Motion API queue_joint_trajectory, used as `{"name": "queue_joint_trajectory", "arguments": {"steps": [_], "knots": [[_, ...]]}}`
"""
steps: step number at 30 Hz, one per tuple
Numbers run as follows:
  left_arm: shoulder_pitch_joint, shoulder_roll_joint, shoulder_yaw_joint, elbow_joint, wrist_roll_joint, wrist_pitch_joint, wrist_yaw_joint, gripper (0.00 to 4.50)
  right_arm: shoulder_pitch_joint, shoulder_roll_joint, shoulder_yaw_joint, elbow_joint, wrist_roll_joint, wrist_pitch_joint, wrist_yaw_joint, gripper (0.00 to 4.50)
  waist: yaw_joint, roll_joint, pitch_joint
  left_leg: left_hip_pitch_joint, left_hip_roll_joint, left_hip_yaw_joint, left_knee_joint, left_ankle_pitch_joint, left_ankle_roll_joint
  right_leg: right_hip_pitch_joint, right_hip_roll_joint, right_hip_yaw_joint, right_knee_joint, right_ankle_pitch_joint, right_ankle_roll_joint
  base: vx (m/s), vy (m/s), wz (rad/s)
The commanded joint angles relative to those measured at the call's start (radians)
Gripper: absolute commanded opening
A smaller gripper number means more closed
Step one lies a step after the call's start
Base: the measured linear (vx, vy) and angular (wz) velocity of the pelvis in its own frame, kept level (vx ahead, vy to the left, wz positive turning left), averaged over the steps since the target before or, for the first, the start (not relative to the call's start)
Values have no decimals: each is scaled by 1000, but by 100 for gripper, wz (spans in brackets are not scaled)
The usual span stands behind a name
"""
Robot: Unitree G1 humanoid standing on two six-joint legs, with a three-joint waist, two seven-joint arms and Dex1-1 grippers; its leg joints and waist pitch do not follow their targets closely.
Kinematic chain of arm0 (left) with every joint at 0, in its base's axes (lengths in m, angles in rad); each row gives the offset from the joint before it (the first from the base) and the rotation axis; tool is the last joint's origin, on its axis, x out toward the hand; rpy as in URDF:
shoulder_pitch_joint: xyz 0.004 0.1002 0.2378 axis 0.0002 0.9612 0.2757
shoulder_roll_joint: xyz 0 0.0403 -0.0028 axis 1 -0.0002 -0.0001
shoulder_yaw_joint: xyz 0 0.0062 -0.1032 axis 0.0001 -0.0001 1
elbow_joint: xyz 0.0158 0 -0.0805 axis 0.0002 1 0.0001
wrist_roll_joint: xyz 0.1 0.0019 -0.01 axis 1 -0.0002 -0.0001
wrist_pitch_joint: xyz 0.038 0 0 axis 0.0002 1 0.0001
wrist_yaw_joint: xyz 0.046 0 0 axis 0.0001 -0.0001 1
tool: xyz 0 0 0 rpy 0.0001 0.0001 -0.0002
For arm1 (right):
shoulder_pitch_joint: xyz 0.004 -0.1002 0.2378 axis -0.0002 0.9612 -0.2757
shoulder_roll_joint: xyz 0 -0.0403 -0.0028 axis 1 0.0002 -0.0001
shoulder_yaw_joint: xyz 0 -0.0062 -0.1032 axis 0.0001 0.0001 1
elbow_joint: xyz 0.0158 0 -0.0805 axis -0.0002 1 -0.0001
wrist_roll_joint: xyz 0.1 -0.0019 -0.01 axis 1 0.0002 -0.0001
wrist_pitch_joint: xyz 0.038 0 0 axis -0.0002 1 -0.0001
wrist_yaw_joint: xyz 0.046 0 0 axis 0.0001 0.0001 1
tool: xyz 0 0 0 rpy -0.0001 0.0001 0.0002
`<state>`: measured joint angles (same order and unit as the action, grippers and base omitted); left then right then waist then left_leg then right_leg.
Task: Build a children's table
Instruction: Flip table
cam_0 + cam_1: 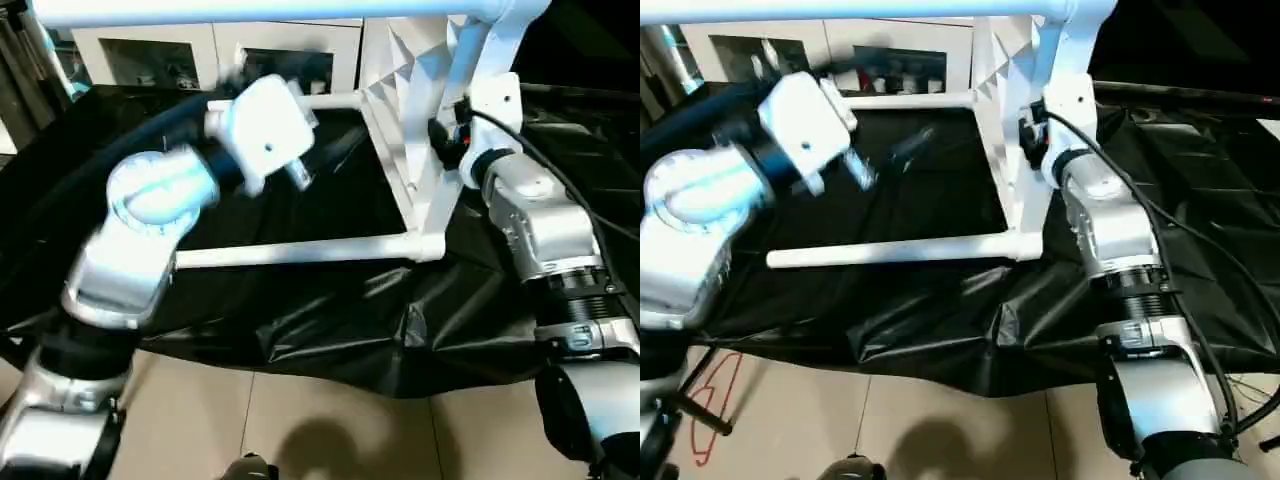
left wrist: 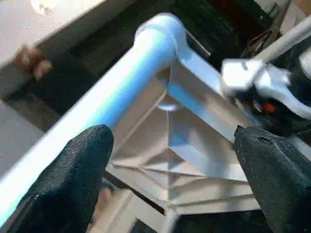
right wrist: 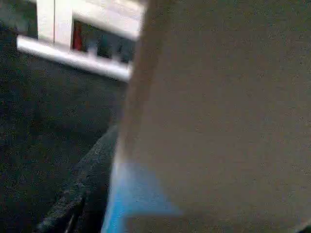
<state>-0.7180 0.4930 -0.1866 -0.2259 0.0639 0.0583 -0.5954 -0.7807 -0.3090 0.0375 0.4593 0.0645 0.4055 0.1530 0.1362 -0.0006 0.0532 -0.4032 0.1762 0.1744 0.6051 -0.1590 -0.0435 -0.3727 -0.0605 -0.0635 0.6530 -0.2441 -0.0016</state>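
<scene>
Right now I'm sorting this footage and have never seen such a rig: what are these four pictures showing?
It is a two-armed humanoid robot assembling a children's table. Two pictures look down from its head over its silver arms; the other two come from cameras on its wrists. The white tabletop stands on edge on a black sheet, with white tube legs already plugged in. The left tool is open, its black fingers both to one side of a leg near a corner. The right arm reaches the tabletop; whether it grips is unclear.

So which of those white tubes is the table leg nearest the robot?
Start at the black sheet covering the work surface. The tabletop stands on its edge there. The nearest leg runs level from its lowest corner socket toward the robot's left, closest to the sheet's front edge.
</scene>
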Motion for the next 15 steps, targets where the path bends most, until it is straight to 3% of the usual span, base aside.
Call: {"name": "queue_joint_trajectory", "arguments": {"steps": [1, 3, 8, 12, 15], "knots": [[-44, 12, 4, -38, 14, 0, -6, 450, 24, 0, 9, -10, -25, -37, -7, 311, -9, -11, -75, 30, 52, -16, -63, -100, -54, 36, -83, 54, -61, 69, -167, 0, 0, 0], [-64, 15, 18, -37, 22, 0, 3, 450, 45, 3, 7, -27, -30, -63, -13, 338, -9, -7, -75, 29, 53, -16, -61, -87, -51, 35, -83, 53, -59, 82, -169, 0, 0, 0], [-100, 73, 48, 60, 160, -32, 91, 450, 149, 25, -15, -122, -11, -202, 3, 381, -16, -24, -71, 25, 52, -13, -62, -87, -32, 35, -83, 55, -62, 68, -147, 0, 0, 0], [-109, 104, 60, 118, 210, -61, 135, 450, 209, 44, -34, -189, 14, -292, 16, 413, -24, -19, -71, 29, 55, -17, -64, -93, -30, 32, -83, 54, -62, 62, -152, 0, 0, 0], [-118, 136, 58, 176, 263, -98, 170, 450, 270, 56, -50, -264, 27, -360, 11, 413, -27, -19, -70, 30, 55, -18, -65, -103, -31, 31, -82, 54, -61, 80, -157, 0, 0, 0]]}}
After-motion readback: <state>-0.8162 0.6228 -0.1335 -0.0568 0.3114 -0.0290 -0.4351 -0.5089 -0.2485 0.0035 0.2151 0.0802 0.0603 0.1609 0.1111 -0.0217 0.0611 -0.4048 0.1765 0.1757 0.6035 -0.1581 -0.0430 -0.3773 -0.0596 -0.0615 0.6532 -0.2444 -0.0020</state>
